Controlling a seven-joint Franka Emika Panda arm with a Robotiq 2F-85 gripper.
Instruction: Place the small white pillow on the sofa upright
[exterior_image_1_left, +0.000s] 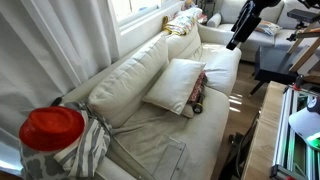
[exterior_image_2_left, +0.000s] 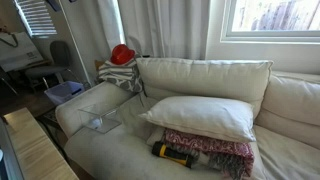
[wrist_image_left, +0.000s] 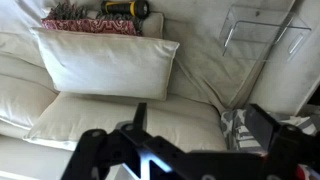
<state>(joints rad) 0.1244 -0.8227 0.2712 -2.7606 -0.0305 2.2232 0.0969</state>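
Observation:
The small white pillow (exterior_image_1_left: 172, 84) lies tilted on the sofa seat (exterior_image_1_left: 150, 130), resting on a red patterned blanket (exterior_image_1_left: 200, 92) in front of the back cushions. It shows in the other exterior view (exterior_image_2_left: 205, 115) and in the wrist view (wrist_image_left: 105, 62). My gripper (exterior_image_1_left: 234, 42) hangs in the air high above the sofa, well apart from the pillow. In the wrist view its two fingers (wrist_image_left: 200, 122) stand wide apart with nothing between them, above a back cushion (wrist_image_left: 110, 120).
A yellow-and-black flashlight (exterior_image_2_left: 175, 153) lies beside the red patterned blanket (exterior_image_2_left: 215, 152). A clear plastic box (exterior_image_2_left: 100, 120) sits on the seat near the armrest. A red cap on striped cloth (exterior_image_1_left: 52, 128) rests on the sofa arm. A window is behind the sofa.

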